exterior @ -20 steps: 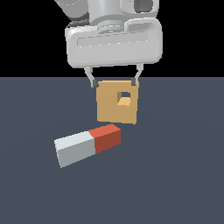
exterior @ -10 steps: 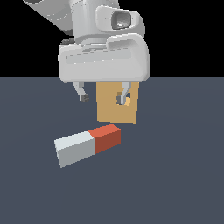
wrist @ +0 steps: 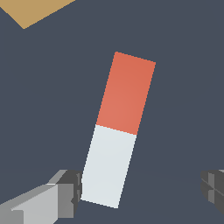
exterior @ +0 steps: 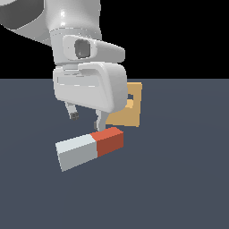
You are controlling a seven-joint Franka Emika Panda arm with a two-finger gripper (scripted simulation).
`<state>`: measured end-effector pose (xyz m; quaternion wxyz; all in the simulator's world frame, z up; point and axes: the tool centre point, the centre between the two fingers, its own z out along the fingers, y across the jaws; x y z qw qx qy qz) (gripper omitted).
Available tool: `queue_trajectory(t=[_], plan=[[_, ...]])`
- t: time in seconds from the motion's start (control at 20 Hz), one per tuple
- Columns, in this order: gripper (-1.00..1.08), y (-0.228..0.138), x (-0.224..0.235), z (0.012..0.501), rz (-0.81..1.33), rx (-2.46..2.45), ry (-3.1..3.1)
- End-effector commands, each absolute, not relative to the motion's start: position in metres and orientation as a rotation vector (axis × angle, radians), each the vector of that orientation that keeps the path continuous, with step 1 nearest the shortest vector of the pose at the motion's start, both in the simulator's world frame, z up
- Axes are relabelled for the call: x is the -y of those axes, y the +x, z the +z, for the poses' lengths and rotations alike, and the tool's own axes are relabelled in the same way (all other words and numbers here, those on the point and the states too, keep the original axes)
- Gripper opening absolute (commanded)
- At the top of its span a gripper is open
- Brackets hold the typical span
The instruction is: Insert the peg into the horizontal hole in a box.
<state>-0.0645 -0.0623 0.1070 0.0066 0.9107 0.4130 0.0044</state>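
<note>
1. The arm points straight down, its fingers [exterior: 87,120] spread wide and empty – just above the peg [exterior: 89,148].
2. The peg lies flat on the worktop [exterior: 179,179], near the box [exterior: 129,112].

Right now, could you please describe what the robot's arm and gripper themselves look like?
The arm is glossy white with rounded, smooth casings. A boxy white gripper body bears a rounded housing with a dark oval recess on it. The gripper ends in two slim light-grey fingers tipped with dark grey blocky pads. No cables, labels or markings show in either view.
</note>
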Motion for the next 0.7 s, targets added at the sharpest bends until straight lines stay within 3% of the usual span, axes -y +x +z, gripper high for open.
queue_trajectory(t=[0.0,0.65], plan=[[1.0,-0.074,0.064,0.098,0.01,-1.191,2.896],[1.0,-0.099,0.062,0.075,-0.001,-0.922,3.002]])
